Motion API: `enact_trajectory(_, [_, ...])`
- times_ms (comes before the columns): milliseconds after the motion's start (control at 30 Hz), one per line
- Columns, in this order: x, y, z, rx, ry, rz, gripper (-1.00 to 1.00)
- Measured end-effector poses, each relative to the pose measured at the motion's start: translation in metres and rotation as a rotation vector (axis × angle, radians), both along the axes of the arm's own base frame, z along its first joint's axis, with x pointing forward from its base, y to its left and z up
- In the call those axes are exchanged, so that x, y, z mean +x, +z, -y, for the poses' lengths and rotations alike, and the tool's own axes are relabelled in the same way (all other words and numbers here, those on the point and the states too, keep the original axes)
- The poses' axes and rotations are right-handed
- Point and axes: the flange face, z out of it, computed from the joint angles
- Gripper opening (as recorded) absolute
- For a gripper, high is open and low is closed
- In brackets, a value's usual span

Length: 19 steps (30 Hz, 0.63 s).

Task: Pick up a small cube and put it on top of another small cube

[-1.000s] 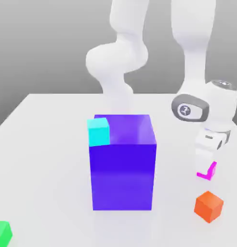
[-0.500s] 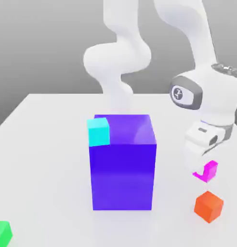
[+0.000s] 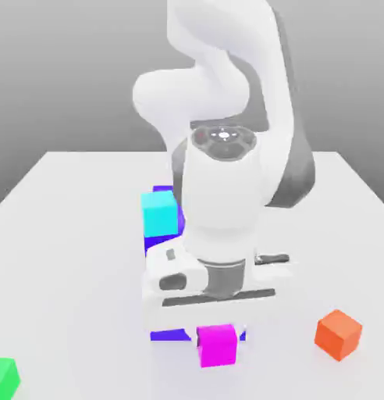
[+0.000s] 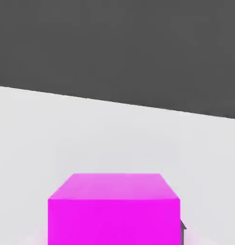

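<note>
While the white arm fills the middle of the exterior view, its hand hangs low in front of the big purple-blue block — most of that block is hidden behind the wrist, only slivers show at its top corner and base. The gripper is clamped on the small magenta cube, which sits right under the hand; fingers themselves are mostly hidden by the hand body, so the grip reads from the cube hanging there and the jaws being drawn in. Cube looks lifted off the white table, though the gap under it is hard to judge from this angle.

In the hand view the magenta cube sits close up, table and dark background beyond it.

Cyan cube sits on the block's top corner, toward the exterior view's left. Orange cube is on the table — toward the exterior view's right, apart from the magenta one. Green cube is at the near left edge.
</note>
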Motion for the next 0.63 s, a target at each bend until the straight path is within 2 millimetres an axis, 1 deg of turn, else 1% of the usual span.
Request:
enact_trajectory(100, [0.009, 0.005, 0.064, 0.001, -0.116, 0.001, -1.0])
enact_trajectory(200, [0.009, 0.01, 0.129, 0.002, -0.229, 0.002, -1.0])
enact_trajectory(267, [0.004, 0.014, 0.174, 0.002, -0.305, 0.004, -1.0])
enact_trajectory(367, [-0.011, 0.02, 0.24, 0.003, -0.416, 0.007, -1.0])
enact_trajectory(400, [-0.014, 0.014, 0.252, 0.003, -0.436, 0.008, -1.0])
enact_trajectory(433, [-0.015, 0.003, 0.258, 0.003, -0.446, 0.008, -1.0])
enact_trajectory(500, [-0.017, -0.027, 0.263, 0.002, -0.454, 0.008, -1.0])
enact_trajectory(533, [-0.017, -0.037, 0.264, 0.002, -0.455, 0.008, 1.0])
enact_trajectory(633, [-0.017, -0.037, 0.264, 0.002, -0.455, 0.008, 1.0])
